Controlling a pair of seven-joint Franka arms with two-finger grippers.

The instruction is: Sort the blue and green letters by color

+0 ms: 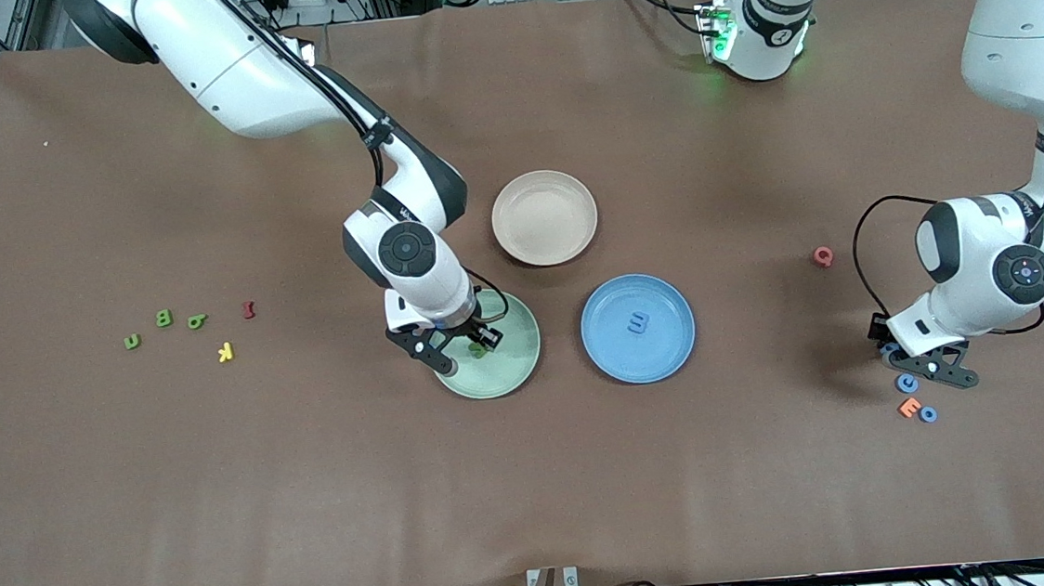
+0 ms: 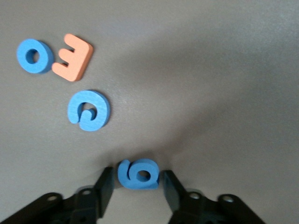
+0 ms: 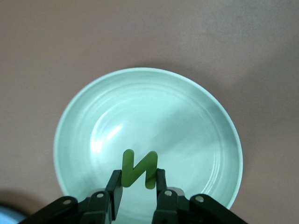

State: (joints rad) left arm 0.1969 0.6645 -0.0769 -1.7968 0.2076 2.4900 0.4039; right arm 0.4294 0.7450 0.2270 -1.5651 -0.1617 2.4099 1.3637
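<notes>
My right gripper (image 1: 466, 349) is shut on a green N-shaped letter (image 3: 139, 169) and holds it upright just over the green plate (image 1: 514, 368). My left gripper (image 2: 137, 173) is open, low on the table, with a fingertip either side of a blue letter (image 2: 140, 174) and a gap on each side. Two more blue letters (image 2: 88, 110) (image 2: 33, 56) lie beside it. One blue letter (image 1: 639, 323) lies in the blue plate (image 1: 676, 355). Three green letters (image 1: 163, 317) lie toward the right arm's end.
An orange E (image 2: 72, 57) lies among the blue letters. A red letter (image 1: 823, 256) lies farther from the front camera than my left gripper (image 1: 914, 366). A red piece (image 1: 248, 309) and a yellow K (image 1: 226, 352) lie by the green letters. A beige plate (image 1: 544, 217) stands mid-table.
</notes>
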